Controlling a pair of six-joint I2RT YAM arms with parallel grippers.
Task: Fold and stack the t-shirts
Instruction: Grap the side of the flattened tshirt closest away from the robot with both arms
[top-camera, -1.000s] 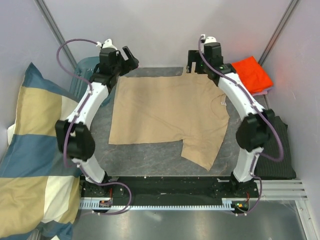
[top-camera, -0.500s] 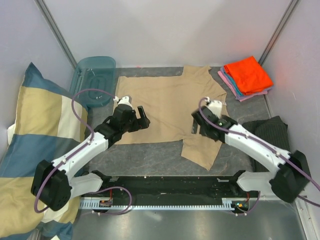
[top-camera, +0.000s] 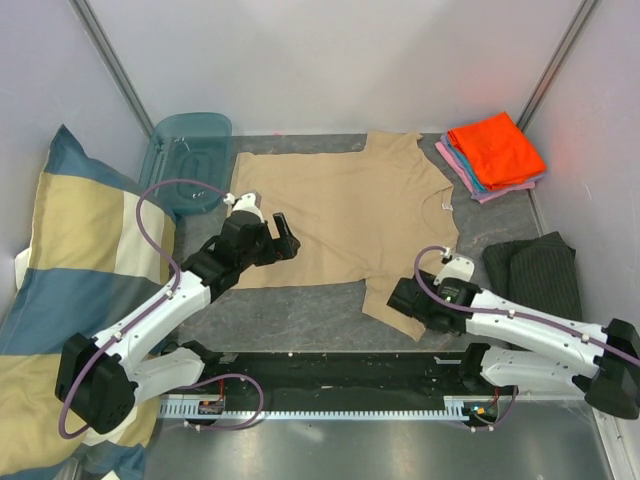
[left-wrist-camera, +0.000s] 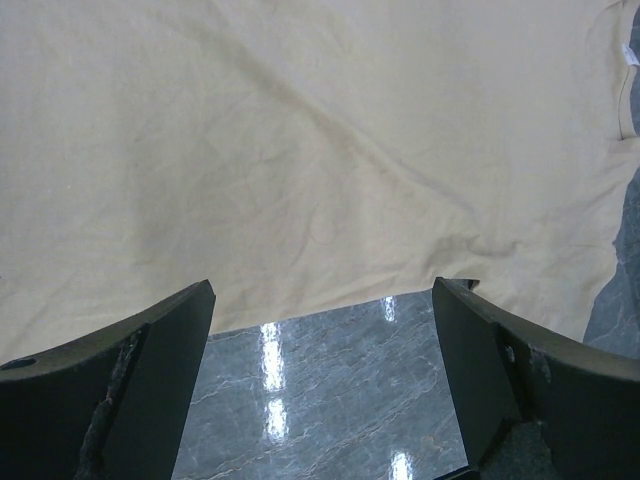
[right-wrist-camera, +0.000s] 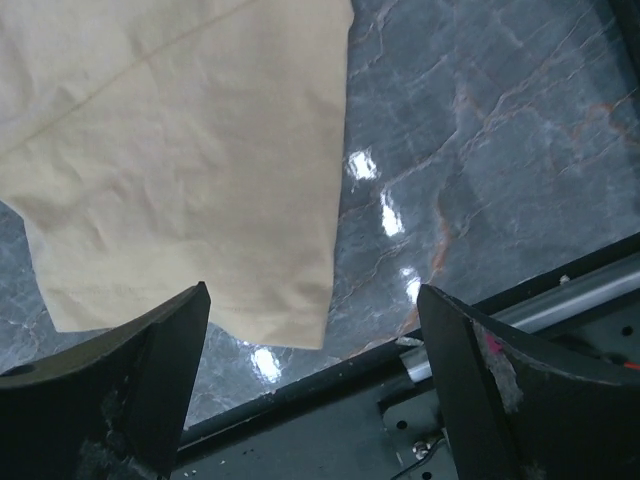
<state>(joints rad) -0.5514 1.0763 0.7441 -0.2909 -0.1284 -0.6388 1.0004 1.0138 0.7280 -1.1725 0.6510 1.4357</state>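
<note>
Two claws hang over one tan shirt (top-camera: 340, 215). Nearest the arm bases, the right gripper (right-wrist-camera: 312, 295) has its jaws spread wide above the cuff of the shirt's near sleeve, which lies flat on the grey table (top-camera: 300, 310) close to the front edge. A little farther in and to the left, the left gripper (left-wrist-camera: 322, 290) is likewise wide apart, over the shirt's near side edge where cloth meets bare table. The shirt itself is spread flat in the middle, collar toward the right. A dark striped cloth (top-camera: 545, 280) lies at the right, a checked pillow (top-camera: 70, 280) at the left. In the far right corner sits the folded stack (top-camera: 497, 148), orange on top, with pink and blue edges showing beneath.
</note>
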